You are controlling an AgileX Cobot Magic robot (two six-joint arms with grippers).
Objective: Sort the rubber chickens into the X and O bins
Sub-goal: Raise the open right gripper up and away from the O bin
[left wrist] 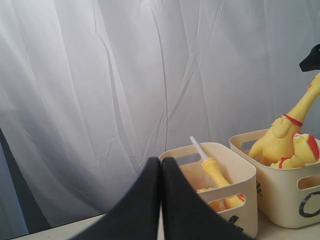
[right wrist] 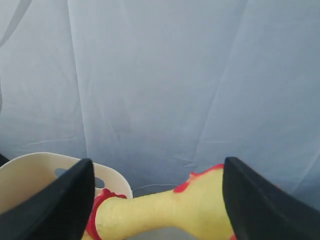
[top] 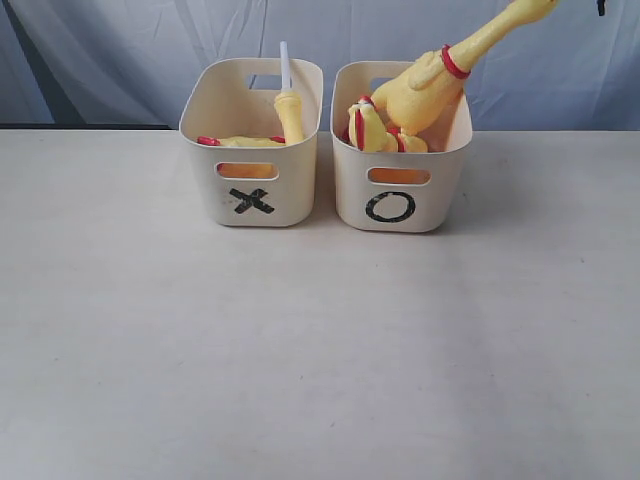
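The X bin (top: 222, 190) holds a chicken with a white tube (top: 289, 110), standing on end, and a second chicken (top: 240, 142) lying flat. In the O bin (top: 350, 190) a small chicken (top: 368, 127) lies low, and a long chicken (top: 430, 88) leans out with its neck rising to the upper right. My right gripper (right wrist: 158, 162) is open, and that chicken's neck and head (right wrist: 165, 205) lie beyond its fingers. My left gripper (left wrist: 161, 170) is shut and empty, off to the side of the X bin (left wrist: 240, 175); the exterior view does not show it.
The bins stand side by side at the back of a pale table (top: 300, 350), in front of a white curtain (top: 120, 60). A dark finger of the right gripper (top: 601, 6) shows at the exterior view's top edge.
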